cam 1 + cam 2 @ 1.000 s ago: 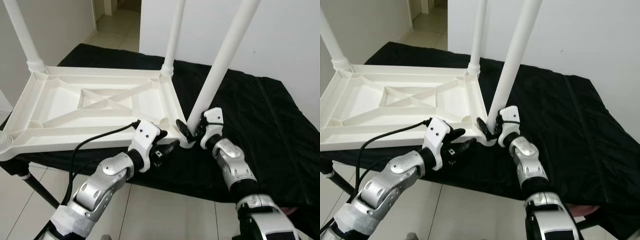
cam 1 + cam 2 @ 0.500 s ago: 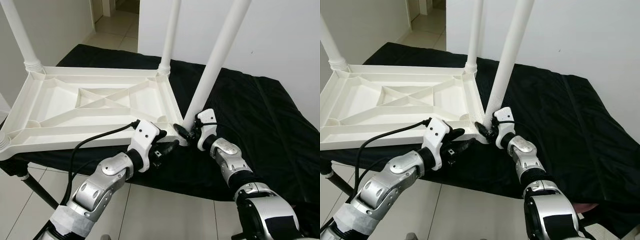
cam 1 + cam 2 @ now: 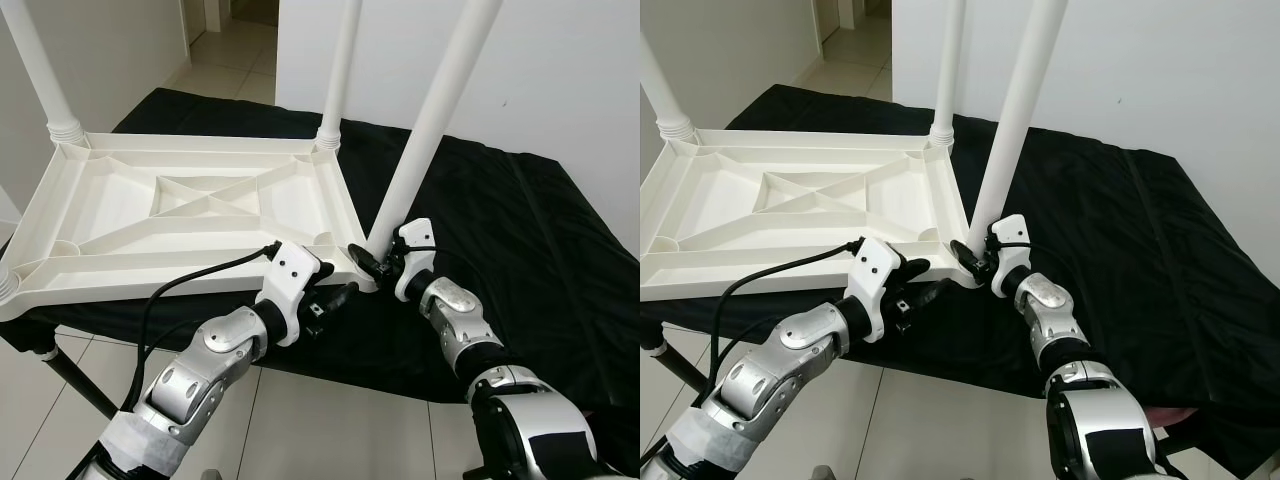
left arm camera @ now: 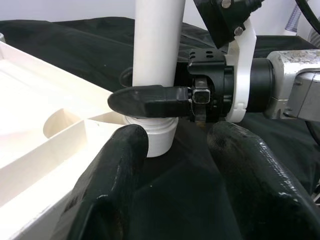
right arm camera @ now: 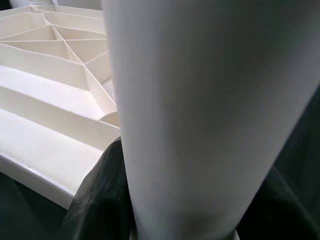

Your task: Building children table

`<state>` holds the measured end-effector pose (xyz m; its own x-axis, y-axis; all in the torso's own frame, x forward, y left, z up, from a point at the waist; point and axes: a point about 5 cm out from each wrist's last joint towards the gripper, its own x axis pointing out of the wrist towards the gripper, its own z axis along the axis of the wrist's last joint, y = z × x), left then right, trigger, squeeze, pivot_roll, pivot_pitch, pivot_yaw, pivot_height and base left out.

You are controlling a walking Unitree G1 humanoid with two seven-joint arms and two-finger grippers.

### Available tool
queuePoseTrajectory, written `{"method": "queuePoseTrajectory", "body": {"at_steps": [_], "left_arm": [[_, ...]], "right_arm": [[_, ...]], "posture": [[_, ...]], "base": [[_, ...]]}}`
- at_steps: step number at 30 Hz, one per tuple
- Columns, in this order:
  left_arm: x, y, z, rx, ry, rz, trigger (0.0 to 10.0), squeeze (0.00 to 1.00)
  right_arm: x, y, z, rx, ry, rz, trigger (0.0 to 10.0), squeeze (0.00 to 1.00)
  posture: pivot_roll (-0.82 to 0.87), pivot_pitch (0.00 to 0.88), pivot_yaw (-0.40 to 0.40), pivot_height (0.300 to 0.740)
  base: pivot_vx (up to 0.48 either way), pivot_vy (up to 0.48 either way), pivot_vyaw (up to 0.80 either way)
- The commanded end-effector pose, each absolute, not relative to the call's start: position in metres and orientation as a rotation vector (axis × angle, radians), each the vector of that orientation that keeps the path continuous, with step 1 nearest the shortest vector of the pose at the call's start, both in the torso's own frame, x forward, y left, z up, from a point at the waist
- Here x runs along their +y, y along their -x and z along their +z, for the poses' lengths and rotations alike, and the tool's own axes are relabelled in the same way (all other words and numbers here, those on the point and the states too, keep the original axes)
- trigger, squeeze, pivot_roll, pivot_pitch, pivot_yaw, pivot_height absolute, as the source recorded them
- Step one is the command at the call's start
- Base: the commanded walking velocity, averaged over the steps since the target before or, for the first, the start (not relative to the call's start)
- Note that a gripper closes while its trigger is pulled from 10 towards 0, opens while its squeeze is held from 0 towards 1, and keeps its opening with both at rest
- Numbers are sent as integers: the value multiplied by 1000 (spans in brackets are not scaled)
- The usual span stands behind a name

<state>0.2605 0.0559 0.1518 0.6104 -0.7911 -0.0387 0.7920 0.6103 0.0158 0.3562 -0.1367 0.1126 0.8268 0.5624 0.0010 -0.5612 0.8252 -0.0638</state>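
Upturned white plastic tabletop (image 3: 190, 215) on black cloth (image 3: 500, 230), both grippers at its near right corner.

The left gripper (image 3: 338, 296) reaches in low from the silver forearm, its two black fingers (image 4: 115, 190) spread apart and holding nothing, just before the tabletop's near edge. The tabletop is ribbed with diagonal braces, smooth round legs rising from its corners. The right gripper (image 3: 372, 264), wrist bent inward, pinches the base of the tilted leg (image 3: 430, 120) where it meets the corner socket. No writing is legible.

No readable text, labels, brands or numbers anywhere (all surfaces plain).
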Motion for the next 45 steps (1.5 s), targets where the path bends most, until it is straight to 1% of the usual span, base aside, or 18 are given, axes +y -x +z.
{"method": "queuePoseTrajectory", "body": {"at_steps": [1,5,7,11,12,14,17,21,25,27,30,34,35,36,37,45], "left_arm": [[51,-254,147,42,-43,-1048,10000,0],[51,-255,145,45,-42,-1044,10000,0],[51,-255,143,49,-43,-1041,10000,0],[51,-254,142,53,-38,-1045,10000,0],[50,-254,142,54,-39,-1048,10000,0],[50,-254,142,54,-40,-1050,10000,0],[49,-254,142,53,-42,-1054,10000,0],[49,-258,145,32,-48,-1032,10000,0],[50,-259,146,24,-48,-1020,10000,0],[50,-259,146,24,-48,-1020,10000,0],[53,-261,146,17,-59,-1003,10000,0],[54,-262,147,15,-61,-1000,10000,0],[54,-262,147,15,-61,-1000,10000,0],[54,-262,147,15,-61,-1001,10000,0],[54,-262,147,15,-61,-1001,10000,0],[51,-261,146,12,-60,-1007,10000,0]], "right_arm": [[-139,-349,95,49,77,544,10000,0],[-140,-348,92,51,62,471,10000,0],[-138,-345,90,47,32,405,10000,0],[-132,-340,86,44,63,331,10000,0],[-132,-339,86,45,70,281,10000,0],[-132,-339,86,46,72,247,10000,0],[-131,-337,86,56,40,183,10000,0],[-129,-328,84,60,28,-13,10000,0],[-125,-323,80,85,52,-70,10000,0],[-125,-323,80,85,52,-70,10000,0],[-114,-320,82,74,46,-28,10000,0],[-114,-319,85,54,28,-16,10000,0],[-115,-319,87,48,29,-17,10000,125],[-116,-319,88,45,31,-19,10000,125],[-118,-319,89,42,23,-19,10000,1000],[-128,-320,98,9,11,31,10000,1000]], "posture": [[-11,0,-99,740],[-13,0,-99,740],[-15,0,-99,740],[-19,0,-96,740],[-22,0,-95,740],[-22,0,-95,740],[-21,0,-97,740],[-22,0,-98,740],[-14,0,-104,740],[-14,0,-104,740],[-7,0,-108,740],[-6,0,-109,740],[-6,0,-110,740],[-6,0,-110,740],[-9,0,-109,740],[-13,0,-110,740]], "base": [[0,0,0],[0,0,0],[0,0,0],[0,0,0],[0,0,0],[0,0,0],[0,0,0],[0,0,0],[0,0,0],[0,0,0],[0,0,0],[0,0,0],[0,0,0],[0,0,0],[0,0,0],[0,0,0]]}}
